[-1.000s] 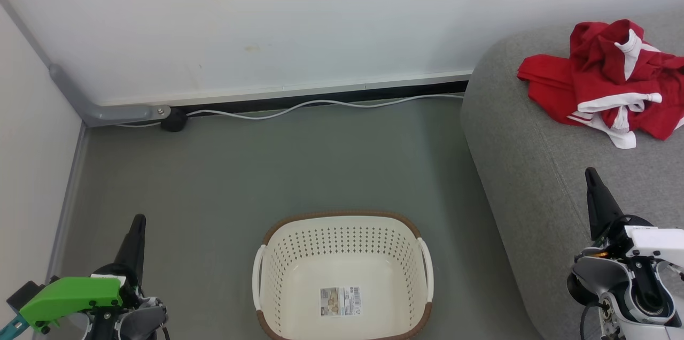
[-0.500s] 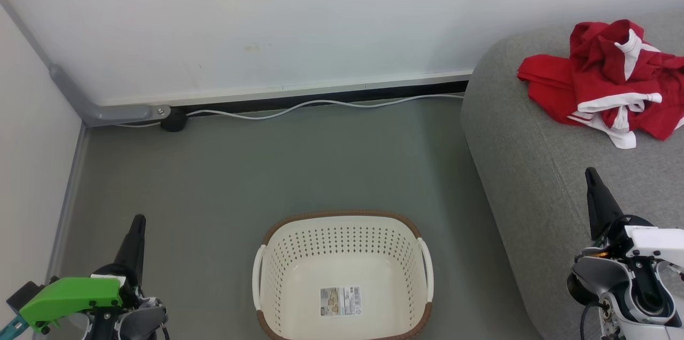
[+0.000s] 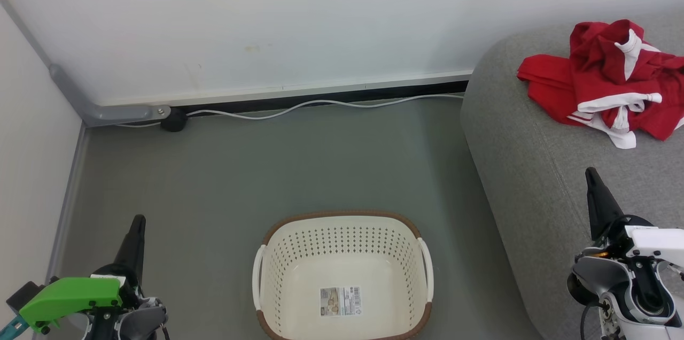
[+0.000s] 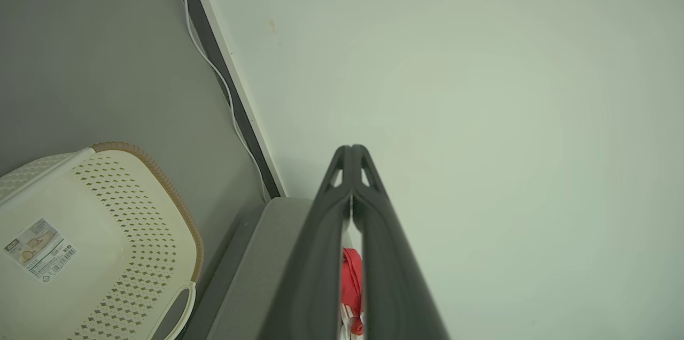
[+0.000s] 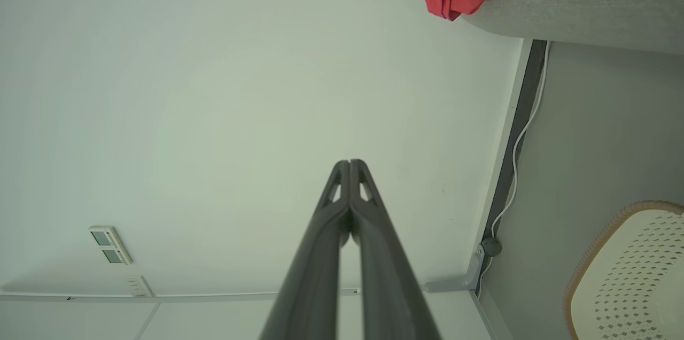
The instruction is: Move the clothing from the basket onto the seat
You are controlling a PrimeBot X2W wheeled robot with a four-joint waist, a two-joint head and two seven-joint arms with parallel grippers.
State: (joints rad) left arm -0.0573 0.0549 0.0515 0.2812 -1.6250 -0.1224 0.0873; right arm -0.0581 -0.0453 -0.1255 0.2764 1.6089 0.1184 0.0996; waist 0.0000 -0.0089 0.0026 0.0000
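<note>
Flanking the basket (image 3: 342, 215) on either side, the left gripper (image 3: 139, 222) and right gripper (image 3: 590, 173) stand with jaws pressed together, gripping nothing; the right gripper is the one beside the seat (image 3: 529, 179). The clothing (image 3: 609, 80) lies heaped on the seat, well beyond both grippers.

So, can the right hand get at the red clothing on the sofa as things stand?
Probably yes: only bare sofa lies between the right hand and the red clothing, though the hand is shut.
</note>
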